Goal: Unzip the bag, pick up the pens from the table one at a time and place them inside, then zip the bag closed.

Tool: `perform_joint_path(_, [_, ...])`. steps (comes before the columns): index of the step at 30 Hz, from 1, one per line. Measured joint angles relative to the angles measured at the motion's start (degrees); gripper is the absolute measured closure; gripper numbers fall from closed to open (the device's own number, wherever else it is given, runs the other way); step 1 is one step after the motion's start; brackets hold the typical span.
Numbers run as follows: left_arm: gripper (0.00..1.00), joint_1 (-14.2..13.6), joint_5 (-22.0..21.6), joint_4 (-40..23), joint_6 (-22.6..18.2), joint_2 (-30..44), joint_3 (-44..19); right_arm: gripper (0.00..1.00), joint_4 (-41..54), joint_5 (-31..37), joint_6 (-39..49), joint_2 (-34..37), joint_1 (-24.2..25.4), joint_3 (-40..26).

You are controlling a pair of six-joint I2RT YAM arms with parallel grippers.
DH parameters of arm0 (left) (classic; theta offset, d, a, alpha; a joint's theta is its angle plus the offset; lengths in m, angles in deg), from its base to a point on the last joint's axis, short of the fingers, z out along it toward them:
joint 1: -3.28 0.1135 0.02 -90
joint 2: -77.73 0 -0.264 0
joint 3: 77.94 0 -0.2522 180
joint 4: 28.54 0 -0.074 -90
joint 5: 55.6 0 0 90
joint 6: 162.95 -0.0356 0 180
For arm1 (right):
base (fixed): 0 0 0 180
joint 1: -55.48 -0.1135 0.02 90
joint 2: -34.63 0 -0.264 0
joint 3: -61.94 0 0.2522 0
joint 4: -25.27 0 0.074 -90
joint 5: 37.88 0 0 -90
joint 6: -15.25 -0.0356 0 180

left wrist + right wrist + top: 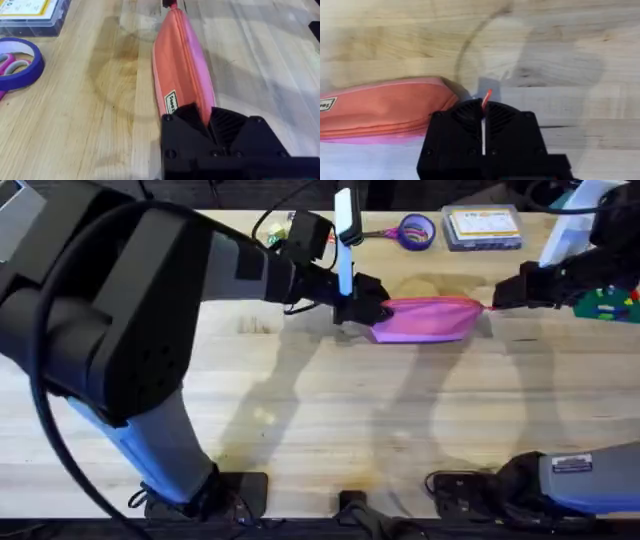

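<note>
The bag (428, 318) is held up above the table (330, 430) toward its far side, stretched lengthwise between the two grippers. The left gripper (368, 310) is sitting at the bag's left end, its black fingers closing on the fabric there; in the left wrist view the pink pouch (181, 65) is running straight away from the left gripper (207, 120), pinched at the near corner beside a small label. The right gripper (497, 298) is meeting the bag's opposite end, and in the right wrist view its fingers are pressing together on a thin red pull tab (486, 96) sticking out just past the pouch's end (385, 112). A clear box (483, 226) and blue tape (417, 230) are resting beyond the bag.
</note>
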Motion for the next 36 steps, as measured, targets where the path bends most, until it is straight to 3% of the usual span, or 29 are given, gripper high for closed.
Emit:
perform_joint_path(18, [0.957,0.17,-0.13,-0.07,0.0,-0.01,0.01,0.968,-2.78,2.4,-0.22,0.02,0.64,0.3])
perform_joint_path(19, [0.957,0.17,-0.13,-0.07,0.0,0.01,0.02,0.923,-2.81,2.45,-0.37,0.02,0.66,0.3])
perform_joint_path(20, [0.957,0.56,-0.15,-0.39,0.0,-0.01,0.07,0.498,-3.36,3.08,-0.41,-0.06,1.08,0.3])
perform_joint_path(23, [0.957,1.15,-0.11,-0.44,0.0,-0.01,0.17,0.079,-2.28,2.83,-0.4,-1.62,1.5,0.34])
perform_joint_path(24, [0.957,1.32,-0.11,-0.44,0.0,0.01,0.17,0.022,-1.82,2.73,-0.22,-2.94,1.55,0.39])
perform_joint_path(33, [0.957,1.4,-0.15,-0.44,0.0,-0.01,0.17,0.004,3.37,1.86,-0.22,-18.5,1.55,0.39])
perform_joint_path(34, [0.917,1.4,-0.16,-0.43,-0.16,0.0,0.17,0.004,4.09,1.59,-0.2,-20.06,1.55,0.39])
perform_joint_path(36, [0.602,1.4,0.04,-0.28,-0.17,-0.01,0.17,0.004,4.87,1.09,-0.17,-22.46,1.55,0.39])
